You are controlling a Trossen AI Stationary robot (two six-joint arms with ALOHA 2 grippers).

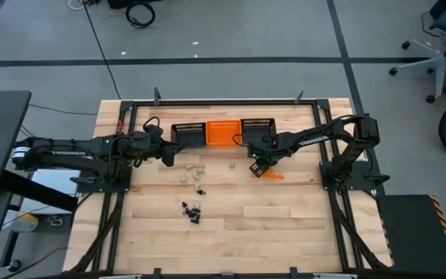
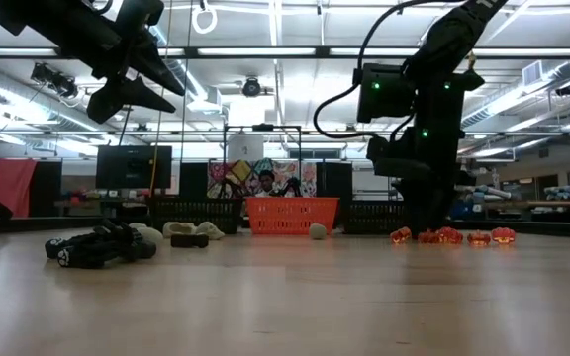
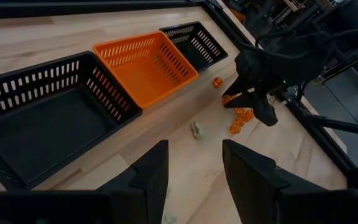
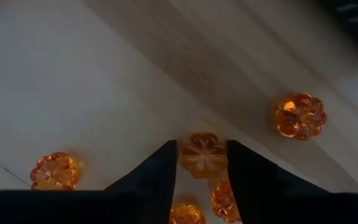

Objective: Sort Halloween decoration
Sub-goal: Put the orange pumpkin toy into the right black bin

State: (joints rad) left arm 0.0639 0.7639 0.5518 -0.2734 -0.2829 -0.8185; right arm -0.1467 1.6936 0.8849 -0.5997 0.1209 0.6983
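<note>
The right claw (image 4: 202,180) sits low over the orange pumpkins (image 1: 272,174) just beside the orange basket (image 1: 223,132), fingers straddling one pumpkin (image 4: 203,155); the left claw (image 3: 194,171) hovers open

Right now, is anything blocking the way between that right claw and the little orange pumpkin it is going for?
Nothing visible is. The right gripper is down at the table with one orange pumpkin directly between its two fingers. Other pumpkins lie beside it, one right up against it. The orange basket sits nearby with bare table between.
</note>
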